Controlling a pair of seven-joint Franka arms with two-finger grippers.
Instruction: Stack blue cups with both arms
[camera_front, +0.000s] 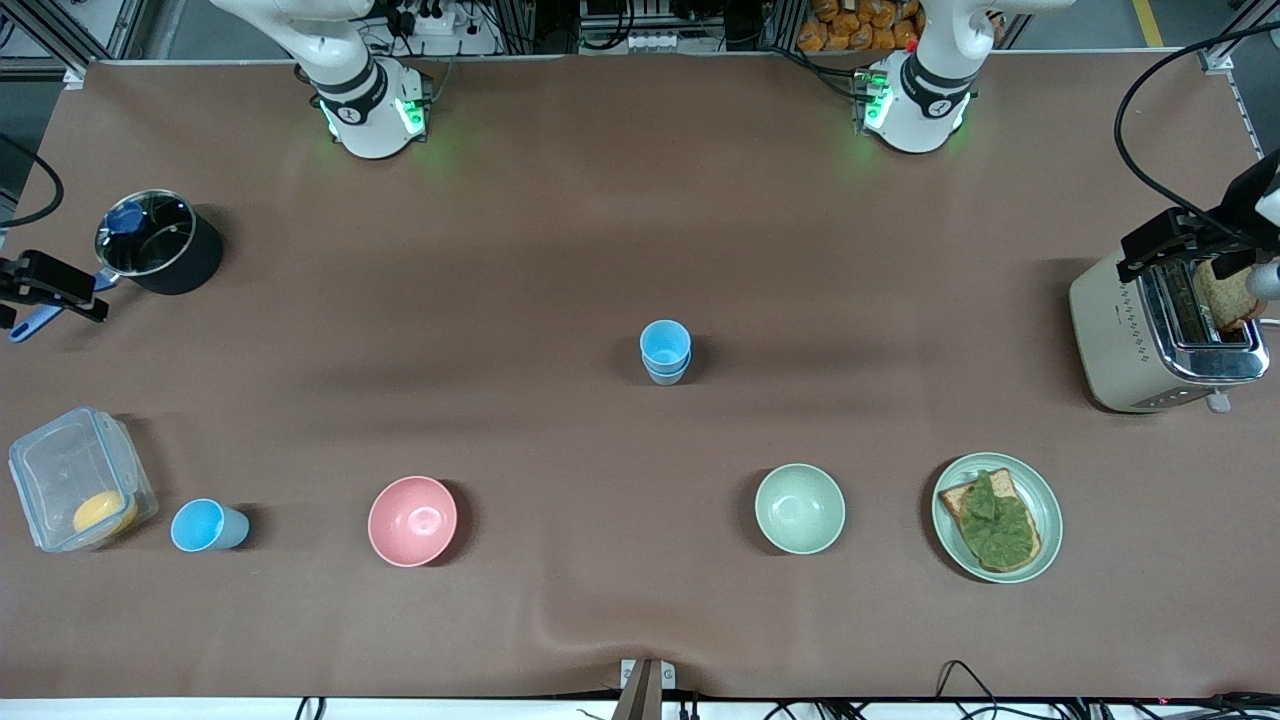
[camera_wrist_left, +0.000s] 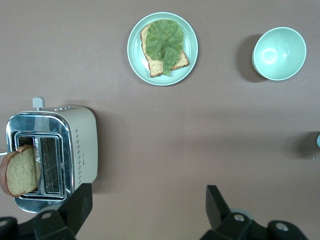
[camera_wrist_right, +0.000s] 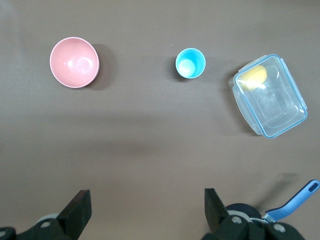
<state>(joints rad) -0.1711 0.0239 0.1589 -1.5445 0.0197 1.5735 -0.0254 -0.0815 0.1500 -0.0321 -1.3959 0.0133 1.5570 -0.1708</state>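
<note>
Two blue cups (camera_front: 666, 352) stand nested, one inside the other, mid-table. A third blue cup (camera_front: 208, 525) stands upright alone toward the right arm's end, between the clear box and the pink bowl; the right wrist view shows this cup (camera_wrist_right: 190, 63) with a white bit inside. My right gripper (camera_front: 55, 287) hangs beside the black pot, and in its wrist view the gripper (camera_wrist_right: 147, 207) is open and empty. My left gripper (camera_front: 1170, 248) hovers over the toaster, and its wrist view shows the gripper (camera_wrist_left: 148, 205) open and empty too.
A pink bowl (camera_front: 412, 520) and a pale green bowl (camera_front: 799, 508) sit near the front camera. A plate (camera_front: 1047, 520) carries toast with lettuce. A toaster (camera_front: 1130, 340) holds a bread slice. A black pot (camera_front: 165, 252) and a clear lidded box (camera_front: 70, 480) stand at the right arm's end.
</note>
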